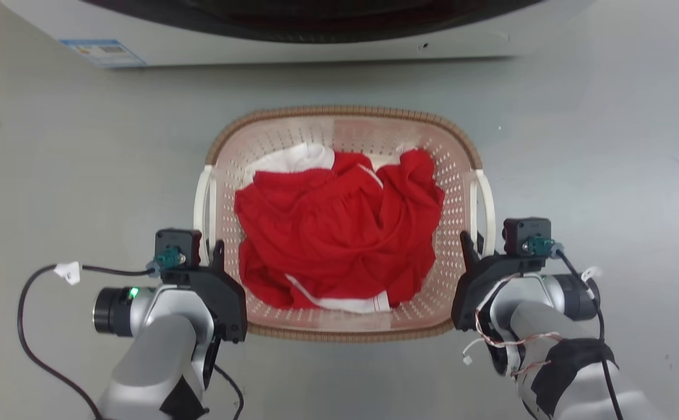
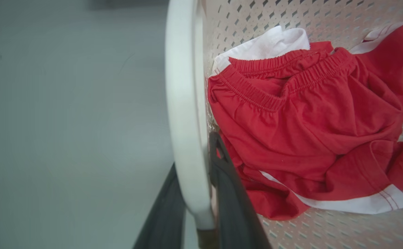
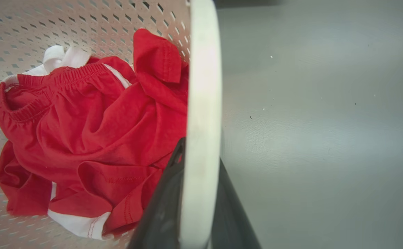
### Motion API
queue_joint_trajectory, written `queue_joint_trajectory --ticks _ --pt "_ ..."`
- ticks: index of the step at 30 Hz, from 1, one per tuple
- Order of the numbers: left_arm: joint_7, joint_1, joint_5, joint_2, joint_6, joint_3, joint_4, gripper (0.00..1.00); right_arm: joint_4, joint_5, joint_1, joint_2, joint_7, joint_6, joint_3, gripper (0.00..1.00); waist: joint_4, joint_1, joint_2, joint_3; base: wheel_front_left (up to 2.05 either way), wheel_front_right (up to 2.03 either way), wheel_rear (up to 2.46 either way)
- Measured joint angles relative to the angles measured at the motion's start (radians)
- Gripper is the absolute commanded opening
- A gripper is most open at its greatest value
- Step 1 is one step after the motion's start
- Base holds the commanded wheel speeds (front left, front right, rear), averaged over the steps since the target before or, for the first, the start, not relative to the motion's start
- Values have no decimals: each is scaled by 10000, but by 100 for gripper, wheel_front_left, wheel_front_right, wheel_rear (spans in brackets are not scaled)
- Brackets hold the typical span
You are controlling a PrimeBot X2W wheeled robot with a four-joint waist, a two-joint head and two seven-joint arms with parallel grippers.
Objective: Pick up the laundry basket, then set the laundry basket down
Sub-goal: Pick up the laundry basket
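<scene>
We see the basket (image 1: 339, 135) from above. It is a pale pink plastic tub, rounded-rectangular, with walls and bottom pierced all over by small holes. A brown woven-look rim (image 1: 269, 115) runs round the top, and a white handle arches off each short side. The basket is over the grey floor (image 1: 83, 151), just before the white washer (image 1: 328, 49) and between our two arms. We cannot tell whether its bottom touches the floor.

Inside lies a crumpled heap of red cloth (image 1: 339, 233) that covers most of the bottom. The wrist views show an elastic waistband on it, and a white band with red stitching along one hem. A white piece (image 1: 293, 158) pokes out from under it toward the far left corner.

Our left gripper (image 1: 211, 254) is at the near end of the left handle (image 1: 202, 198). In the left wrist view one dark finger lies along the outside of the white bar and the other along the inside. Both press against it, so the jaws are drawn in tight on the handle. Our right gripper (image 1: 475, 248) holds the right handle (image 1: 487, 198) the same way. In the right wrist view the bar is sandwiched between the two fingers, which touch it on either side.
</scene>
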Motion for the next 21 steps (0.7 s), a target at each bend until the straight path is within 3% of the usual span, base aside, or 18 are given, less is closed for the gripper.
queue_joint_trajectory --ticks 21 --pt "1078 2381 -1306 46 257 -1350 -128 0 86 1231 2148 6 1183 -31 1223 0 -125 -2 -2 -2622 0 0 0"
